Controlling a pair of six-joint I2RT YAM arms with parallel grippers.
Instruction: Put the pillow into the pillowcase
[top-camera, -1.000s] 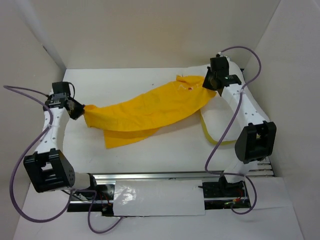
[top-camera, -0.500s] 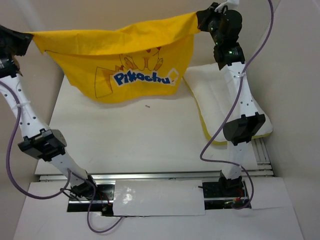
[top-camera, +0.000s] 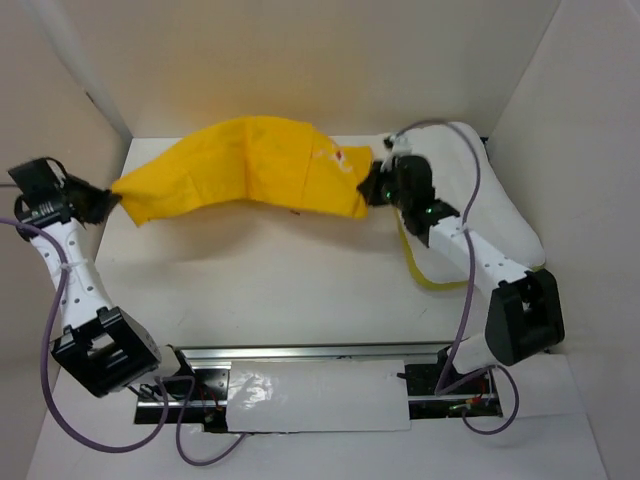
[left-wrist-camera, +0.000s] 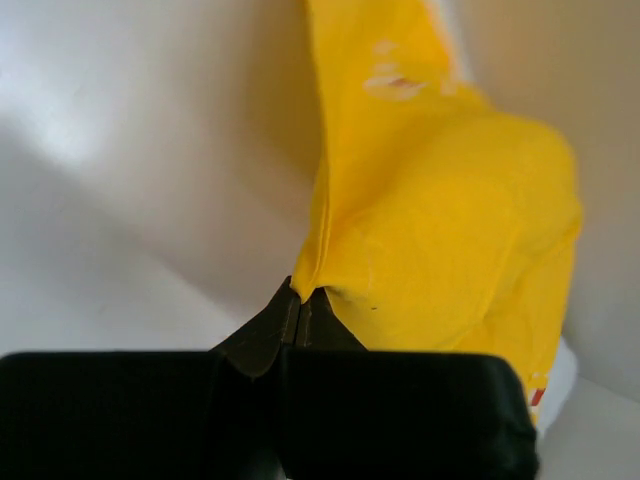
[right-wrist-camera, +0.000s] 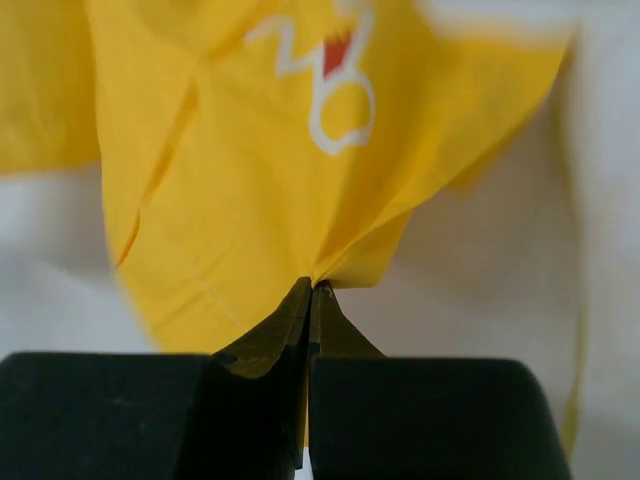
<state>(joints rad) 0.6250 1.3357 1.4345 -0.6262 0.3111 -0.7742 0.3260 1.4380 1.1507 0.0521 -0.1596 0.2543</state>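
Pinching the pillowcase (top-camera: 250, 165) at each end, the left gripper (top-camera: 108, 198) and right gripper (top-camera: 370, 189) hold it stretched over the table (top-camera: 280, 285). The pillow (top-camera: 510, 220) lies at the right, under the right arm.

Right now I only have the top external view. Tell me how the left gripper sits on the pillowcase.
Observer: Left wrist view: the left gripper shut on a bunched fold of the pillowcase, fingertips meeting.
Operator: Now report the right one.
Observer: Right wrist view: the right gripper shut on a pinched edge of the fabric.
Operator: Describe the print there.
Observer: A white outline with a red patch sits above the pinch.
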